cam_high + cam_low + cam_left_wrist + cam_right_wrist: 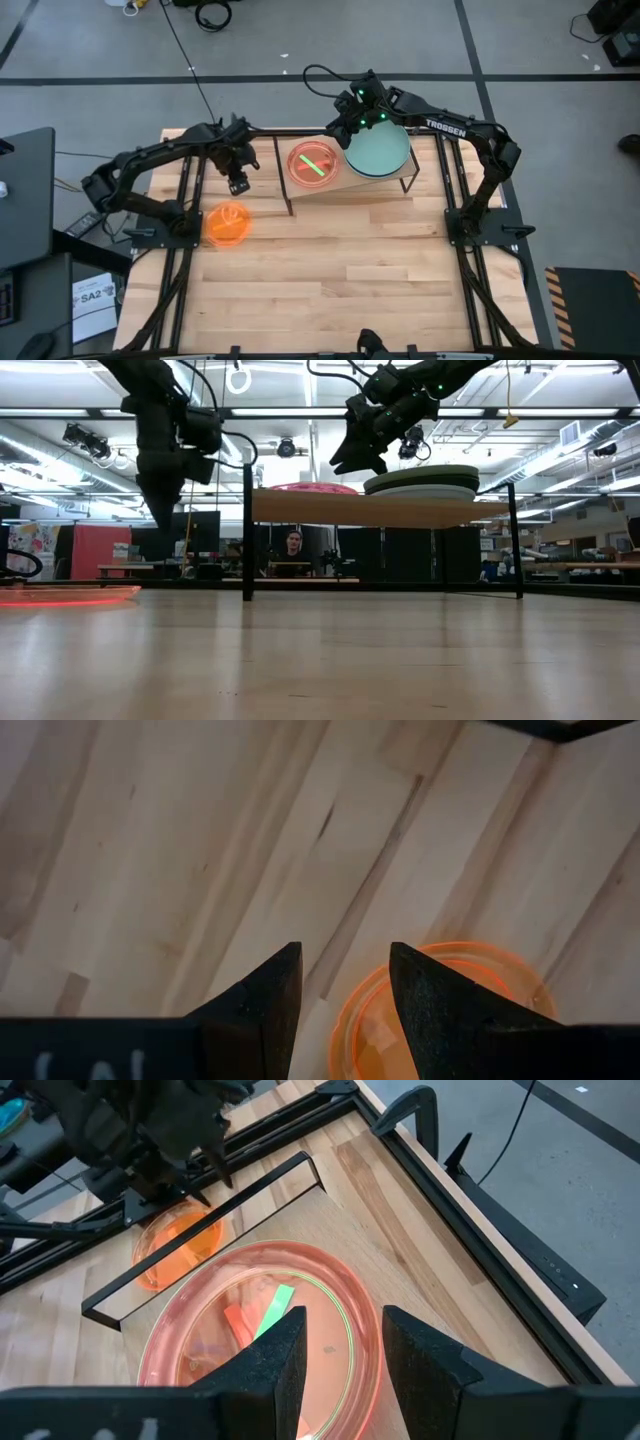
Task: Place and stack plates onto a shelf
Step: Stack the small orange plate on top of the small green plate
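Both hands are empty, and one orange plate is still lying on the worktop.

I am seeing my left hand (238, 184) hanging over the worktop (330, 270) to the left of the shelf (375, 184), its fingers a little apart and holding nothing. The orange plate (228, 223) is lying flat just nearer than it. My right hand (352, 125) is floating over the far edge of the shelf, fingers a little apart and empty. On the shelf, a stack of small plates with a pink plate (312, 163) on top is sitting left, and a light-blue plate (377, 149) is topping the big stack on the right.
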Controlling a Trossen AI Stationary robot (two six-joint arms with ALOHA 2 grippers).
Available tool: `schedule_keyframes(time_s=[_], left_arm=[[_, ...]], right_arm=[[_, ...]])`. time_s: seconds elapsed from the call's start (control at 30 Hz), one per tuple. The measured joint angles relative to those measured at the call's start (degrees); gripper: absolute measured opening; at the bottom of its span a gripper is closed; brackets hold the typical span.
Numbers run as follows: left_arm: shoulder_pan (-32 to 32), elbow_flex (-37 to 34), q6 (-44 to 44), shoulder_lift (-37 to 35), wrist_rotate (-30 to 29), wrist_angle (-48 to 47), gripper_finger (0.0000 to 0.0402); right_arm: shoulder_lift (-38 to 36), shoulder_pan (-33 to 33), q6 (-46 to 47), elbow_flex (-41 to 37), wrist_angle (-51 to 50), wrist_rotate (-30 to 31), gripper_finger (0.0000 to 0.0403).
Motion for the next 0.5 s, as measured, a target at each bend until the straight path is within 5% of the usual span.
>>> schedule_keyframes(time_s=[0.5], left_arm=[[0.0,-0.1,0.0,6.5,-0.1,-0.7,0.016]], right_arm=[[0.0,0.0,0.0,0.0,-0.1,0.0,0.0139]])
